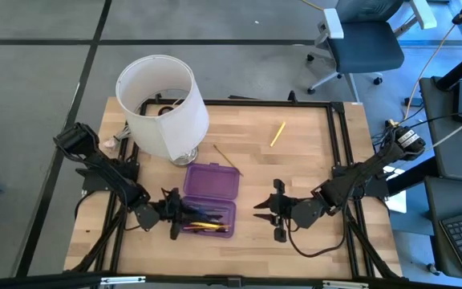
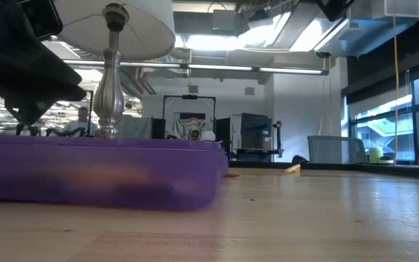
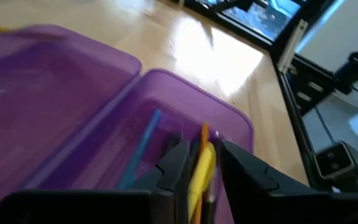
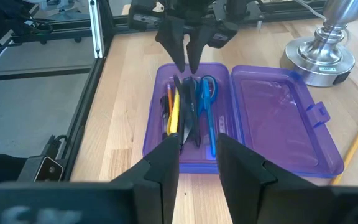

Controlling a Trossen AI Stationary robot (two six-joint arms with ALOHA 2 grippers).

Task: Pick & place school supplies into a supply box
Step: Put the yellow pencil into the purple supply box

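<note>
The purple supply box (image 1: pixel 212 183) lies open at the table's near middle, its lid flat on the far side. Its tray (image 4: pixel 160 146) holds blue-handled scissors (image 4: pixel 207 87), a blue pen (image 3: pixel 140 152), a yellow marker (image 4: pixel 174 117), an orange pencil and dark pens. My left gripper (image 1: pixel 181 215) hangs over the tray's left end, fingers a little apart, the yellow marker (image 3: pixel 201 168) showing between them. My right gripper (image 1: pixel 265 210) is open and empty, just right of the box. A yellow pencil (image 1: pixel 277 134) and a thin wooden pencil (image 1: pixel 228 160) lie on the table. My left gripper comes at the tray slanting down from the table's left. The yellow marker's end (image 3: pixel 205 152) shows in the gap between its fingers, lying along them in the tray. I cannot tell whether the fingers touch it.
A white-shaded lamp (image 1: pixel 163 104) on a metal base (image 4: pixel 321 59) stands at the far left, just behind the box lid. A black frame (image 1: pixel 339 152) runs around the table's edges. Bare wood lies to the right of the box.
</note>
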